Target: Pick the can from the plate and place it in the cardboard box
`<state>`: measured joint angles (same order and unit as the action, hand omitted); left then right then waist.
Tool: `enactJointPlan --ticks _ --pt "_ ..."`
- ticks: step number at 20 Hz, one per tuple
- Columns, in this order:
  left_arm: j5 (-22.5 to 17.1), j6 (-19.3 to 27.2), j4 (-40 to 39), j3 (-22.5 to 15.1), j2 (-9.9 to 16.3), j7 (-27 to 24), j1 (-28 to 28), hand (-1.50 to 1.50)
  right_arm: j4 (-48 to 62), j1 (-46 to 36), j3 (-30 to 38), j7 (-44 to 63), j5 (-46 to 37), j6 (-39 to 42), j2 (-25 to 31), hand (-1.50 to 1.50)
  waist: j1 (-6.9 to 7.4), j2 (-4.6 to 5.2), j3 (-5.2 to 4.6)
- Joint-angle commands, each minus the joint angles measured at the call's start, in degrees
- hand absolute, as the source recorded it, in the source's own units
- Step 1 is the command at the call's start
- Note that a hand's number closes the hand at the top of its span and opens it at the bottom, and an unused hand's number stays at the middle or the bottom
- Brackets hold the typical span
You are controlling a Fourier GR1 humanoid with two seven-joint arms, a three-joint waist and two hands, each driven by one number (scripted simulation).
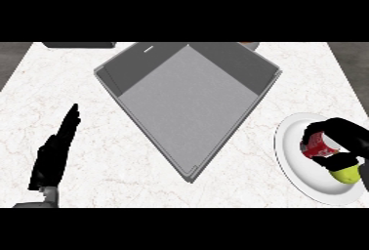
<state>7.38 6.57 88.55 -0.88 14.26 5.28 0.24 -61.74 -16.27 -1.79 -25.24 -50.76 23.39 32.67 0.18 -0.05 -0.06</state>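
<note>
A red can (318, 148) lies on the white plate (296, 166) at the right edge of the counter, with a yellow-green fruit (346, 172) touching it. My right hand (347, 137) is curled round the can from above, thumb on its near side. The large grey box (189, 100) sits open in the middle of the counter, left of the plate. My left hand (54, 154) rests open at the lower left, fingers straight and pointing away.
A dark object (79, 45) lies at the counter's far left edge and a small brownish thing (250, 45) shows behind the box. White marble counter (108, 161) spreads between my left hand and the box.
</note>
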Motion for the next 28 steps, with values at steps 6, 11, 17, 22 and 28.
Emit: enactJointPlan --ticks 6,11,17,22,28 --pt "-0.26 -1.32 2.7 0.75 -0.25 0.9 0.58 0.0 4.25 -4.81 1.48 9.65 -7.23 -13.93 -6.57 1.5 0.65 0.14 0.1" --pt "1.29 -1.01 -1.2 -0.48 -1.82 -2.83 1.23 0.0 12.6 -14.54 2.85 19.49 -11.49 -19.16 -11.04 1.5 0.88 0.3 0.09" --pt "1.42 -2.07 -1.76 1.38 -1.08 -1.25 -0.86 0.0 14.47 -18.85 4.11 18.23 -12.83 -23.64 -10.11 1.5 0.35 0.15 0.08" --pt "0.52 -3.18 1.62 3.34 0.26 -1.45 2.73 0.0 -1.11 -15.93 3.42 26.03 -10.57 -18.37 -14.19 1.5 -0.15 -0.12 0.04" --pt "0.92 -1.98 0.11 3.03 -0.84 0.58 -0.61 0.0 -7.47 -19.73 10.16 15.19 5.46 -14.49 -17.68 1.5 -0.85 -0.27 0.08"
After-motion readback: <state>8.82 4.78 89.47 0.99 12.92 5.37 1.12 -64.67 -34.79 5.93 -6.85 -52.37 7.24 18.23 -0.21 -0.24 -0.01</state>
